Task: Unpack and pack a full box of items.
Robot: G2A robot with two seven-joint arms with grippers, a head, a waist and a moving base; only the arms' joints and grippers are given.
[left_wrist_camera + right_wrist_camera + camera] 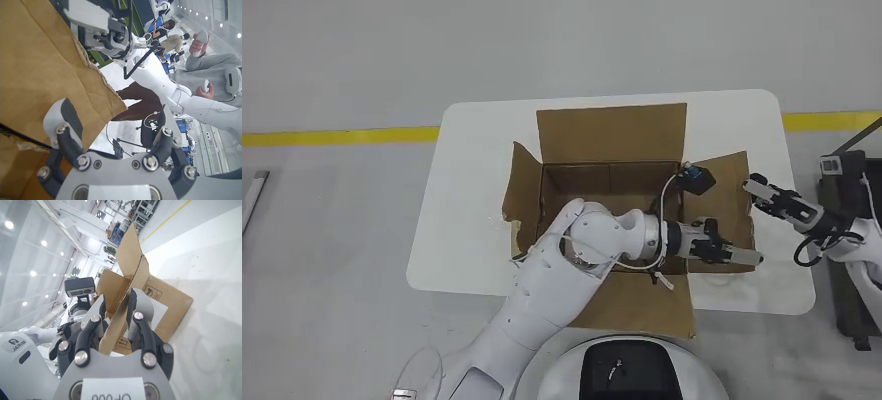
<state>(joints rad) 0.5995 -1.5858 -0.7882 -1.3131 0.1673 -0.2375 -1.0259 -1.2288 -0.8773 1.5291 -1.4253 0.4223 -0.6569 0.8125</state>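
Note:
An open cardboard box point(610, 180) sits mid-table with its flaps spread. My left arm lies across the box's opening and hides most of the inside. Its gripper point(745, 258) is open just past the near corner of the right flap point(729, 205). In the left wrist view the left gripper point(113, 106) has that flap point(47, 75) against one finger point(70, 117), with the flap's corner between the fingers. My right gripper point(754, 185) is at the flap's outer edge. In the right wrist view it point(117, 296) is still partly open around the upright flap point(130, 256).
The white table point(482, 200) has bare surface left of the box and along the far edge. A yellow floor line point(342, 137) runs behind the table. A dark stand point(842, 200) is beside the table's right edge, near the right arm.

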